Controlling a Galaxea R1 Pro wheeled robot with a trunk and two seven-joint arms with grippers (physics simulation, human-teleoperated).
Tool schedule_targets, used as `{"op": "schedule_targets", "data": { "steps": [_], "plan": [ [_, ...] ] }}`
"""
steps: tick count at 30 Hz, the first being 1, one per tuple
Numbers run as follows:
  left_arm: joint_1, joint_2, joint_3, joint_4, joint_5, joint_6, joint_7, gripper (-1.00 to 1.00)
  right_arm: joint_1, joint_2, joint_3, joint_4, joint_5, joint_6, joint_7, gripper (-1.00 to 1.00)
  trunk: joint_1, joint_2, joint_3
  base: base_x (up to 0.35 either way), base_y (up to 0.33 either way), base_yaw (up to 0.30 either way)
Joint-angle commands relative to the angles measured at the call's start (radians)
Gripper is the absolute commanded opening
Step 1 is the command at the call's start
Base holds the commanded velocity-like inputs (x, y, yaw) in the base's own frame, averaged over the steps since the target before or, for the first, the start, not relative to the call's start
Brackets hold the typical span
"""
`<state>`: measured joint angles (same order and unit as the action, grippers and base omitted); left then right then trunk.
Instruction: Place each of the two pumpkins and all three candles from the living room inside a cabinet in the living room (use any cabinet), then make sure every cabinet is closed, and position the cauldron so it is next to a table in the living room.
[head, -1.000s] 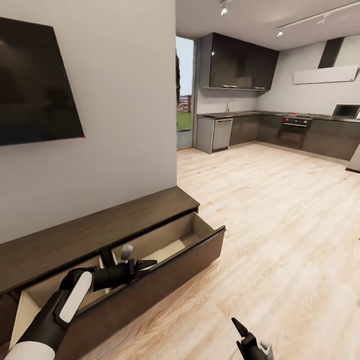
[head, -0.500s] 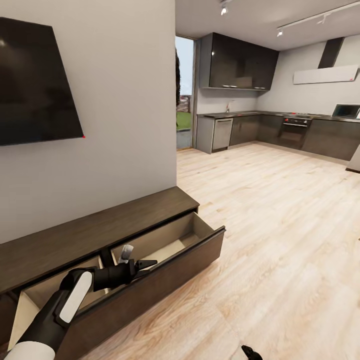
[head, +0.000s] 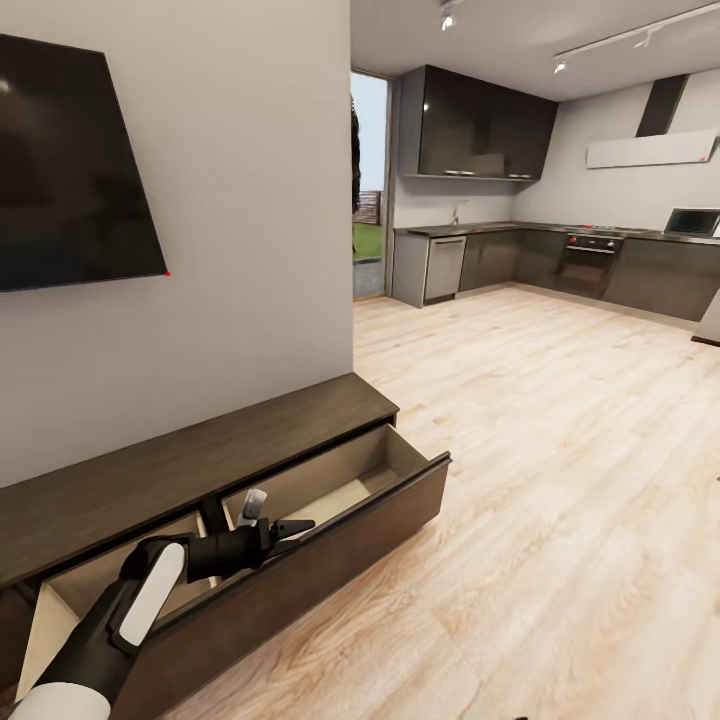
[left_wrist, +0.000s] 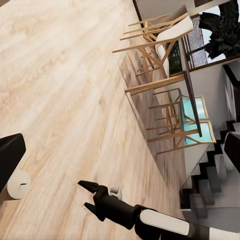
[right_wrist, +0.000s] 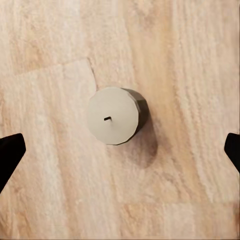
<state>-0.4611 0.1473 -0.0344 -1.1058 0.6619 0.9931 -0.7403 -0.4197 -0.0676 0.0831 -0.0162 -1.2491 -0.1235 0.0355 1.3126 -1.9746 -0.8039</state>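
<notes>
- While the left gripper (head: 292, 527) hovers parted over the open dark-brown wood-grain cabinet (head: 330, 500), the right arm has dropped from the head view.
- Its right gripper (right_wrist: 120, 150) now hangs spread wide above a stubby cream candle (right_wrist: 116, 115) on the pale wooden floor (right_wrist: 190, 60), poised for pickup.

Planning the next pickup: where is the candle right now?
The candle stands upright on the wooden floor, seen from above in the right wrist view, centred between the open right pincer's fingertips and untouched.

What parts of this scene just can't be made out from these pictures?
- Left drawer inside, head view: the left arm and the drawer's own front hide its floor.
- Right drawer, head view: its front wall hides the near floor.
- Candle, right wrist view: seen from above, so its height stays unknown.
- Right gripper: the picture's edges cut off its fingertips.
</notes>
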Motion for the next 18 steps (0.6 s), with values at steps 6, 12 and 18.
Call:
{"op": "schedule_targets", "data": {
  "steps": [6, 12, 18],
  "plan": [
    [-0.001, 0.0, -0.004, 0.0, 0.001, 0.004, -0.002, 1.0, -0.001, 0.0, 0.019, 0.0, -0.003, -0.022, -0.01, 1.0, 0.0, 0.0, -0.001, 0.0, 0.0, 0.0],
    [-0.001, 0.0, -0.009, -0.001, 0.001, 0.004, -0.002, 1.0, -0.001, 0.005, 0.175, -0.003, 0.087, -0.056, -0.158, 1.0, 0.0, 0.0, -0.001, 0.0, 0.0, 0.0],
    [-0.001, 0.001, -0.01, -0.007, 0.002, 0.005, -0.002, 1.0, -0.001, 0.022, 0.279, -0.07, 0.152, -0.091, -0.232, 1.0, 0.0, 0.0, -0.001, 0.0, 0.0, 0.0]
  ]
}}
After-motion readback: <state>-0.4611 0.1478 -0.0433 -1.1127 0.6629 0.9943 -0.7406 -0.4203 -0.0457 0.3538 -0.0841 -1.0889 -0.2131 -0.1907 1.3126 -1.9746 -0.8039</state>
